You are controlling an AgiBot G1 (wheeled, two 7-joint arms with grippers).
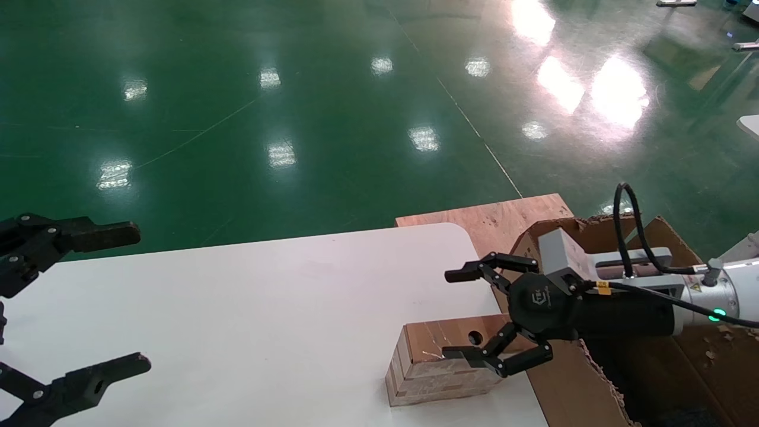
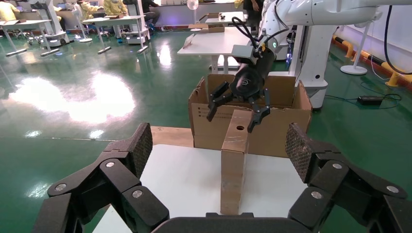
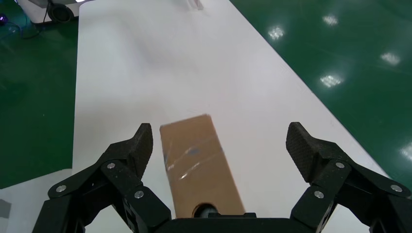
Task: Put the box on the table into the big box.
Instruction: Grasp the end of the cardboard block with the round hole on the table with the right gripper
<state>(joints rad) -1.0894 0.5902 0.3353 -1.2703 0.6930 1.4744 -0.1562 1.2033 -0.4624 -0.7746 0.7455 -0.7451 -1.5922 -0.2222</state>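
At the far left my left gripper (image 1: 71, 302) hangs over the left side of the table (image 1: 237, 308), its dark fingers spread wide with nothing between them; I leave it parked. The table is a smooth white slab with a rounded far corner.

Moving right, the box (image 1: 439, 365) stands near the table's right edge, close to the near corner: a tall, narrow block of light-brown cardboard with banded, layered sides, a round hole in its upper face and a strip of shiny tape across it.

My right gripper (image 1: 474, 314) is at the box's right end, fingers splayed well wider than the box, one finger low against its near top corner, the other high and clear. It grips nothing yet.

Further right sits the big box (image 1: 569, 379), rough corrugated brown with ragged flaps and a dark inside, just beside the table, with a plywood board (image 1: 492, 216) behind.

My worry: closing off-centre could twist the box or nudge it off the near edge, the taped face may slip on the pads, and the torn flap could snag the lift.
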